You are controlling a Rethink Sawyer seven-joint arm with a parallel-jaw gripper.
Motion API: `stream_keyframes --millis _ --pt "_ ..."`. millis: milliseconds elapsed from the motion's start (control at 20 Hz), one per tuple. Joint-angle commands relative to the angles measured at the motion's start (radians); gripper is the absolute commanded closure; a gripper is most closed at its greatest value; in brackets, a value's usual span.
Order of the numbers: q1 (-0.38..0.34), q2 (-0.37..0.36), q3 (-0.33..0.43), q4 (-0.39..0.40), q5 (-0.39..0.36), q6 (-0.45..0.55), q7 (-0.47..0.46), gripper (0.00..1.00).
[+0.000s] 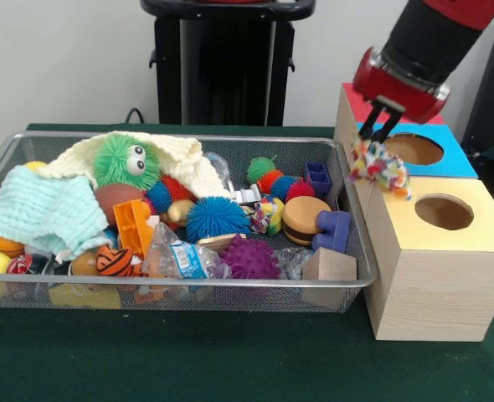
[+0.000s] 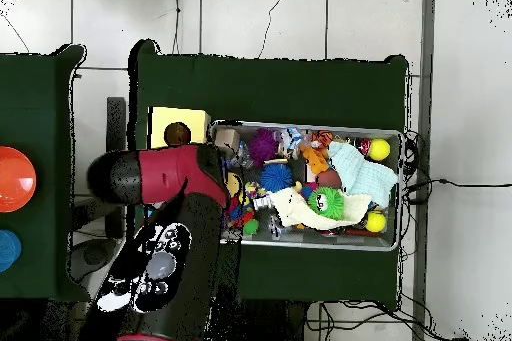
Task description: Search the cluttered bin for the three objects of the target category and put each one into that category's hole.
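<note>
In the front view my gripper (image 1: 382, 136) is shut on a whitish confetti-patched lump (image 1: 379, 166). It holds the lump in the air just past the right end of the wire mesh bin (image 1: 188, 290), by the boxes' left edge, where the blue and yellow tops meet. The round dark hole (image 1: 444, 212) in the yellow-topped wooden box lies to the right of the lump and lower. A second confetti-patched lump (image 1: 266, 214) lies in the bin among the toys. In the overhead view my arm (image 2: 170, 182) hides the gripper and the lump; the yellow box (image 2: 190, 119) and the bin (image 2: 400, 189) show.
Behind the yellow box stand a blue-topped box with its own hole (image 1: 414, 149) and a red-topped box (image 1: 354, 99). The bin holds spiky balls (image 1: 217, 218), a green fuzzy toy (image 1: 126, 162), cloths (image 1: 42, 213), a burger toy (image 1: 304, 219), a wooden block (image 1: 328, 266) and a clear wrapper (image 1: 184, 258).
</note>
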Motion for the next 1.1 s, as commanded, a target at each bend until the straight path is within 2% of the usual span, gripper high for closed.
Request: stream_keyframes --millis 50,200,350,450,750,850,1100 --pt "0.024 -0.037 0.002 -0.113 0.112 0.328 0.326 1.0" --pt "0.028 -0.062 -0.006 -0.148 0.129 0.411 0.326 1.0" --pt "0.031 -0.078 -0.006 -0.174 0.134 0.438 0.319 1.0" --pt "0.028 -0.076 -0.003 -0.172 0.128 0.407 0.305 1.0" --pt "-0.05 -0.064 0.066 -0.085 0.147 0.188 0.189 1.0" --pt "-0.073 -0.06 0.084 -0.088 0.157 0.178 0.157 1.0" --pt "-0.115 -0.047 0.119 -0.15 0.18 0.251 0.116 1.0"
